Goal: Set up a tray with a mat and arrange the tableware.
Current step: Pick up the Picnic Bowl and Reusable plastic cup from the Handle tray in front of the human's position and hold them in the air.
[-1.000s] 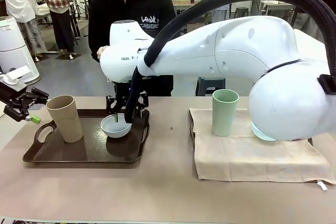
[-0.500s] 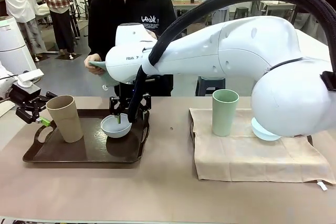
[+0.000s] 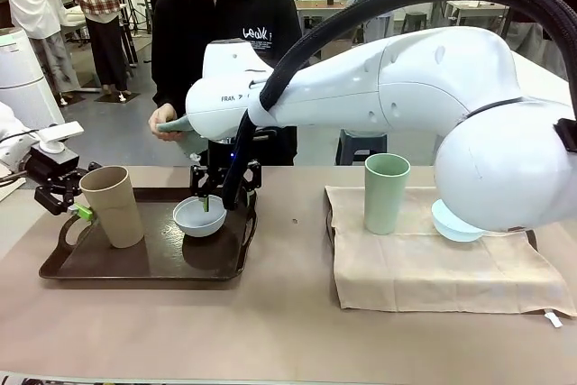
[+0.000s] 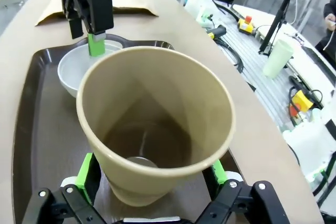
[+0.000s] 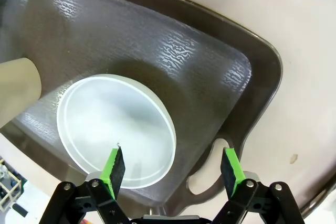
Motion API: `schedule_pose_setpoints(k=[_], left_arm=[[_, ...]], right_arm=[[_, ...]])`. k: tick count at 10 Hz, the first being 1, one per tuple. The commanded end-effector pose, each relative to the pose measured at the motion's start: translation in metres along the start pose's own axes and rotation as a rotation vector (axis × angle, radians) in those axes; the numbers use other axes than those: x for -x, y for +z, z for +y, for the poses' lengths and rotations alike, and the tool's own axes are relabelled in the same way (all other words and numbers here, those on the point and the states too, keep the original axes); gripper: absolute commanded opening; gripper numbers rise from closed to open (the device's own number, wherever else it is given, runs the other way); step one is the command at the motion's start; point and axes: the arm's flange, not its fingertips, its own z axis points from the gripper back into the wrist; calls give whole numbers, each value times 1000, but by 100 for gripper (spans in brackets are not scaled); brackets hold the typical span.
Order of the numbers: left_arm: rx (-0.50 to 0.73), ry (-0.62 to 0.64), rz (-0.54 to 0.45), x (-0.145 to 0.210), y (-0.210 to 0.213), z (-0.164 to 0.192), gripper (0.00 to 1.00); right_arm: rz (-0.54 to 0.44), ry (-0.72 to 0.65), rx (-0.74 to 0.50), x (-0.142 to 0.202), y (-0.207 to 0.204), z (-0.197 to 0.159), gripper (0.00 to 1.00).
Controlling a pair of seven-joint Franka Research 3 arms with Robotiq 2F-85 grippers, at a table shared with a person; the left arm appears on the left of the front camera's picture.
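Looking across the tan table (image 3: 288, 331) in a busy workshop: brown tray (image 3: 135, 263) at nine o'clock holding tan cup (image 3: 112, 205) and white bowl (image 3: 199, 216), cloth mat (image 3: 433, 268) at three with pale green cup (image 3: 386, 192) and light blue bowl (image 3: 451, 223). Left gripper (image 3: 70, 206) gapes around the tan cup, unclamped. Right gripper (image 5: 173, 169), reaching across from three, hangs wide above the white bowl, empty.

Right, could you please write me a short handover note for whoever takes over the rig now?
Left gripper: open, straddling the tan cup; contact unclear.
Right gripper: open, one finger inside the white bowl, one outside.
Both pieces stand on the brown tray; green cup and blue bowl stand on the mat.
Done: two pieces per side. Left: probably gathering all four together; nothing is lifted.
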Motion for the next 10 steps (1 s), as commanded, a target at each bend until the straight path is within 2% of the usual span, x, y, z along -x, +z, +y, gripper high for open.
schedule_pose_setpoints(k=[1,5,6,7,8,9,10], left_arm=[[-14,-36,-26,0,-3,8,100],[-19,-49,-34,4,-6,10,100],[-20,-52,-36,6,-6,10,100],[-20,-55,-42,8,-7,9,93],[-19,-57,-57,11,-7,9,45],[-12,-55,-62,13,-7,10,37],[23,-53,-64,13,-10,10,0]], right_arm=[[-17,30,-34,6,-5,-6,95],[-16,47,-28,4,-22,-10,95],[-16,64,-22,3,-26,-10,61],[-13,68,-21,3,-28,-10,39],[-14,75,-18,3,-30,-9,4],[-18,78,-20,3,-31,-10,0],[-21,73,-21,2,-32,-10,0]])
